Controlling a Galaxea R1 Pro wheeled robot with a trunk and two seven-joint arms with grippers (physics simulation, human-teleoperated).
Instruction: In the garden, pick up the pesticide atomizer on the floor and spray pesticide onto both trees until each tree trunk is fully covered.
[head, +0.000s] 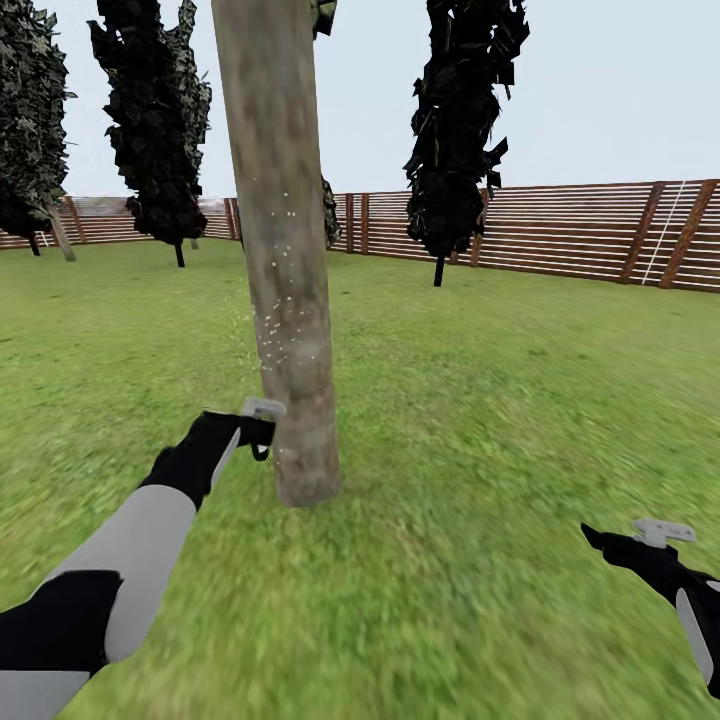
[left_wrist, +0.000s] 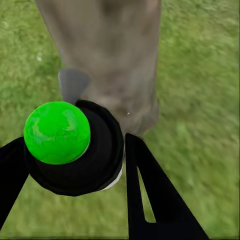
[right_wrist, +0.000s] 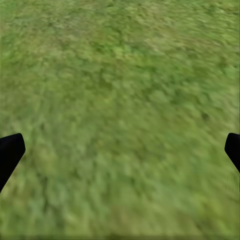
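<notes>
A thick beige-grey mottled tree trunk (head: 285, 250) rises from the grass floor (head: 470, 420) in the middle of the head view. My left gripper (head: 235, 432) is shut on the pesticide atomizer (head: 258, 418), a black bottle whose light grey spray head sits right beside the trunk's lower part. Pale specks (head: 275, 300) dot the bark above it. In the left wrist view the atomizer (left_wrist: 95, 150) sits between my black fingers (left_wrist: 145, 195), with the trunk (left_wrist: 115, 55) just beyond. My right gripper (head: 640, 540) hangs open over grass, its fingers (right_wrist: 9, 150) wide apart and holding nothing.
A brown slat fence (head: 580, 235) runs along the back of the lawn. Two near-black thin-trunked trees (head: 455, 130) (head: 150, 120) stand before it. At the far left stands another tree with a pale leaning trunk (head: 58, 232). Open grass lies to the right of the trunk.
</notes>
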